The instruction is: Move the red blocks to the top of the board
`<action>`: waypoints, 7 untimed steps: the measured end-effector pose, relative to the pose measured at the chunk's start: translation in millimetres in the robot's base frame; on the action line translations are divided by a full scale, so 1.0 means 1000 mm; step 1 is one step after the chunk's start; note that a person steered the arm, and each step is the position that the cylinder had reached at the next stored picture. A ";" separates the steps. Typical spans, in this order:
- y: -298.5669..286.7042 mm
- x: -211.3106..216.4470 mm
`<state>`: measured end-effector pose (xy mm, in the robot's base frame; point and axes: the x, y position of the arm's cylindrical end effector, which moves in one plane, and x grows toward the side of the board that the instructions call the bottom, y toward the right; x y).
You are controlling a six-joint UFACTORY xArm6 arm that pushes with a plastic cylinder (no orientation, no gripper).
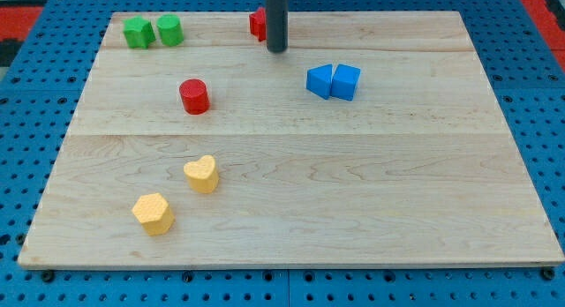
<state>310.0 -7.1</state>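
Observation:
A red cylinder block (194, 96) stands on the wooden board (353, 183) left of centre, in its upper half. A second red block (257, 23), partly hidden behind the rod, sits at the board's top edge near the middle. My tip (277, 49) rests just below and to the right of that red block, touching or nearly touching it. The red cylinder lies well to the tip's lower left.
Two green blocks (153, 31) sit side by side at the top left corner. Two blue blocks (334, 81) touch each other right of the tip. A yellow heart block (201, 174) and a yellow hexagonal block (153, 213) lie at the lower left.

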 end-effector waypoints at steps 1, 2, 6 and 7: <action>-0.004 0.084; -0.046 0.119; -0.127 0.074; -0.127 0.032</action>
<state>342.0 -134.1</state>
